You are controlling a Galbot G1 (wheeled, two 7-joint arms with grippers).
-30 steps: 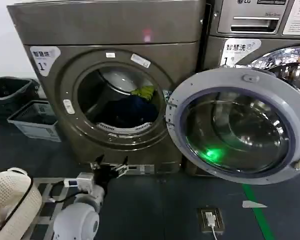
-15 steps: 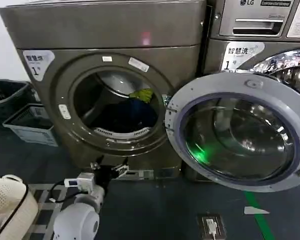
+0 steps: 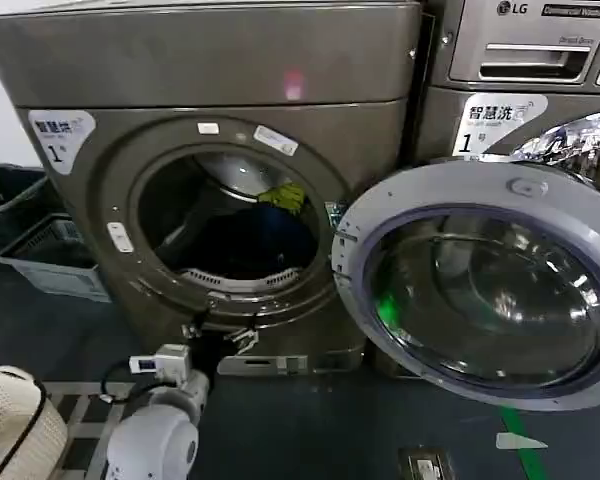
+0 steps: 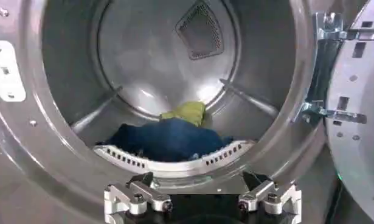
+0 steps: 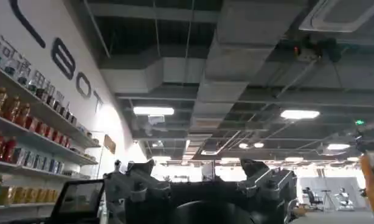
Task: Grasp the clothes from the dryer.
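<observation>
At the far left of the dark floor [image 3: 310, 420], beside the dryer [image 3: 210, 60], stand a black bin [image 3: 0, 195] and a grey slatted laundry crate [image 3: 50, 255]; a cream perforated laundry basket [image 3: 15, 425] sits at the head view's lower-left corner. Just right of that basket the left arm [image 3: 155, 440] reaches forward, and the left gripper [image 3: 218, 332] hangs below the lower rim of the dryer's round porthole [image 3: 225, 215], outside the drum. In the left wrist view the left gripper [image 4: 202, 198] has its jaws spread wide, holding nothing, facing the opening. The clothes [image 3: 260, 235] lie inside the drum, at its floor toward the right side: a dark navy-blue heap [image 4: 168, 139] with a smaller yellow-green garment [image 4: 187, 112] resting on its rear edge, behind the perforated lip of the drum. A white "1" sticker [image 3: 60, 135] marks the front panel's upper left, and a small red light [image 3: 294, 85] glows above the porthole. Right of the opening, the round glass door [image 3: 480, 280] stands swung open on its hinge, covering part of the neighbouring LG machine [image 3: 525, 60]. The right gripper [image 5: 202, 182] points upward toward a ceiling; its jaws stand apart, with nothing between them.
</observation>
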